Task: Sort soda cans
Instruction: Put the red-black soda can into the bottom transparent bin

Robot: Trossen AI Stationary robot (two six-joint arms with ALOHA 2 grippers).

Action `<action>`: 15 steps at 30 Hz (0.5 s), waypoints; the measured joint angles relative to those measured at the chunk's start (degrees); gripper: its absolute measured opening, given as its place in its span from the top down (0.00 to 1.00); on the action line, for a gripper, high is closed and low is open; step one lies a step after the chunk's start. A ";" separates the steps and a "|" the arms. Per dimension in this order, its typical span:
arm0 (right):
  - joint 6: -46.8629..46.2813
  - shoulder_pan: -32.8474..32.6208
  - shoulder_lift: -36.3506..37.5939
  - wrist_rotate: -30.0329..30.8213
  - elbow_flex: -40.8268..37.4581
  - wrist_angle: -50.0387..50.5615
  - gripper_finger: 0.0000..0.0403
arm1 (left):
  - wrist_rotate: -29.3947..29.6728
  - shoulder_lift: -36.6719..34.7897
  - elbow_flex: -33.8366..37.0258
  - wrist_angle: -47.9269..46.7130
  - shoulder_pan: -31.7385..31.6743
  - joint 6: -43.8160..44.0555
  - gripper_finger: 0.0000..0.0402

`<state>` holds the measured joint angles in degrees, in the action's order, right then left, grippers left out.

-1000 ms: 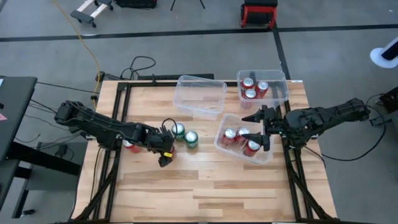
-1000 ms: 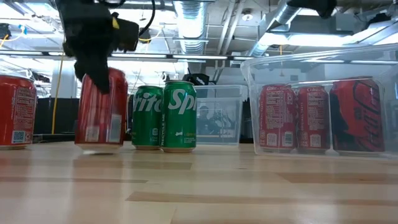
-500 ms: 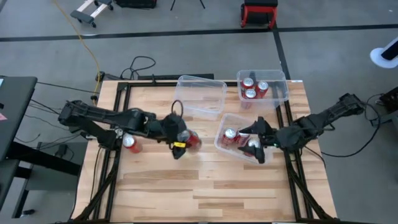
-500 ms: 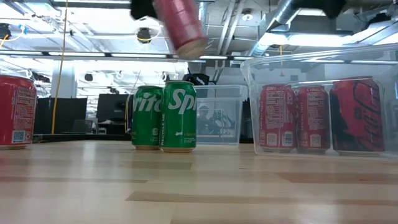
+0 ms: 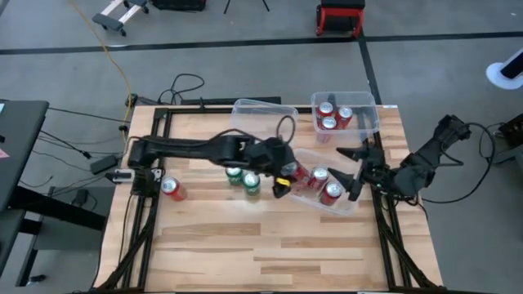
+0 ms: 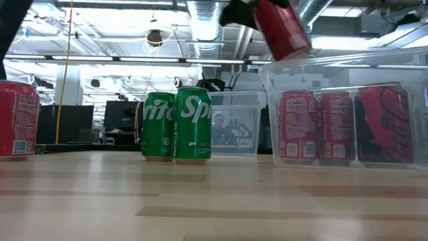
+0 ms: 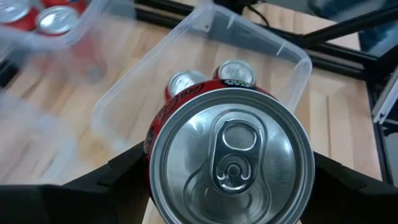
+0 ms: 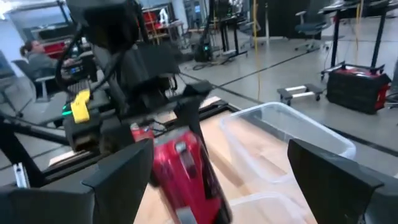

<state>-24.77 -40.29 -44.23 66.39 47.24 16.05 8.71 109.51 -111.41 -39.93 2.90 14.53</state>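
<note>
My left gripper [image 5: 286, 176] carries a red soda can [image 6: 282, 30] in the air above the left rim of the near right clear bin [image 5: 343, 205]. That bin holds red cans [image 5: 331, 193]. Two green cans [image 5: 243, 178] stand on the table beside it, and they also show in the low view [image 6: 177, 125]. A lone red can [image 5: 172, 189] stands at the table's left. My right gripper [image 5: 355, 169] hovers open at the bin's right side, holding nothing. The right wrist view shows the carried can [image 8: 186, 174] between its spread fingers, farther off. My left gripper pinches the red can's side wall [image 7: 151, 138] between its two fingers [image 7: 118, 171], one on each side of the body just below the silver top [image 7: 231, 155]. The fingers slant down from the table's left. The can hangs clear of everything, tilted with its top toward the arm.
A second clear bin [image 5: 364, 104] with three red cans sits at the far right corner. An empty-looking clear bin [image 5: 263, 124] lies at the far middle. The near half of the wooden table [image 5: 270, 245] is bare.
My left gripper has lifted the red can off the table's left part and carried it up and rightward, over the green cans, to the near right bin; the can has tipped from upright to tilted. My right gripper has drawn back from over the bin toward the table's right edge.
</note>
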 joint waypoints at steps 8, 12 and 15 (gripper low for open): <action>-0.22 -3.55 0.85 6.06 0.00 2.20 0.04 | -4.20 8.91 -8.00 0.86 -2.08 -1.49 0.26; -0.22 -4.04 0.81 6.34 0.00 2.23 0.04 | -6.29 12.19 -9.62 2.47 -2.03 -2.36 0.26; -0.22 -4.02 0.84 6.34 0.00 2.34 0.04 | -8.81 13.29 -9.95 3.47 -1.56 -2.91 0.26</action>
<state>-24.99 -44.31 -43.40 72.73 47.24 18.39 -0.10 122.81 -121.36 -36.46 1.34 11.62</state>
